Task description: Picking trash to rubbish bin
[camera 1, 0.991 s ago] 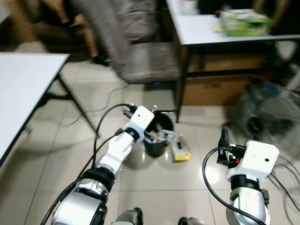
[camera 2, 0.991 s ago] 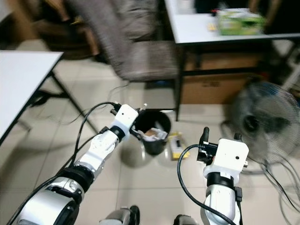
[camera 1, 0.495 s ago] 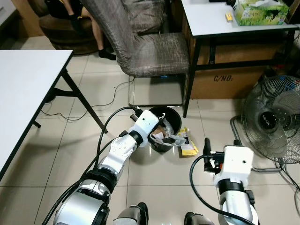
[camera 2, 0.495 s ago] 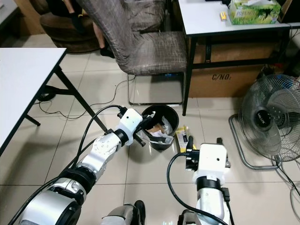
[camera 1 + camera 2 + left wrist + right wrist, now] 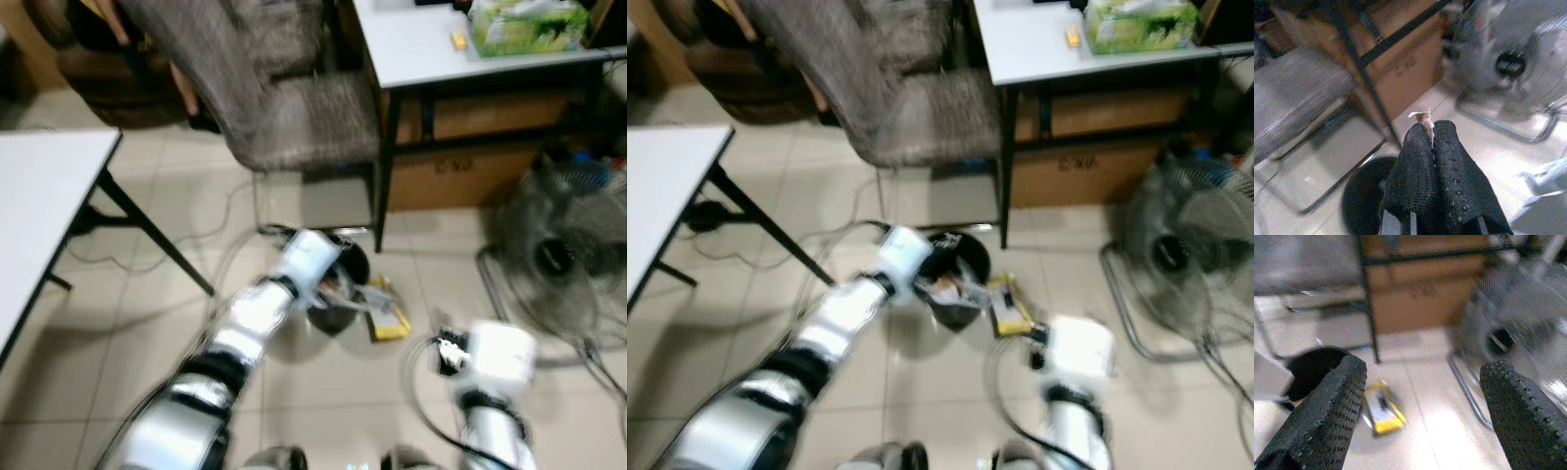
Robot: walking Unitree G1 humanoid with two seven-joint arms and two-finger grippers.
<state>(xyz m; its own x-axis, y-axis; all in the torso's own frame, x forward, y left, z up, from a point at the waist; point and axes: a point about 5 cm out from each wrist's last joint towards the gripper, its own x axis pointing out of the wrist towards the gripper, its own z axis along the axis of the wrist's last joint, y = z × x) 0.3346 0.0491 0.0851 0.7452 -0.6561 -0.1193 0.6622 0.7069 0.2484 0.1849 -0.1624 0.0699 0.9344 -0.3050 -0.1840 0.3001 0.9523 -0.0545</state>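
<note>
Left pincer [image 5: 1432, 147] pinches scrap [image 5: 1423, 117] above bin [image 5: 1364, 193].

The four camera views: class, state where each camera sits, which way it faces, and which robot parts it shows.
Eye views: head camera facing forward and down at the bin, both arms visible.
Left wrist view: looks along the left gripper, shut on a paper scrap, above the bin.
Right wrist view: looks between the right gripper fingers, spread wide, at the yellow packet.
Shared: bin, fan.
</note>
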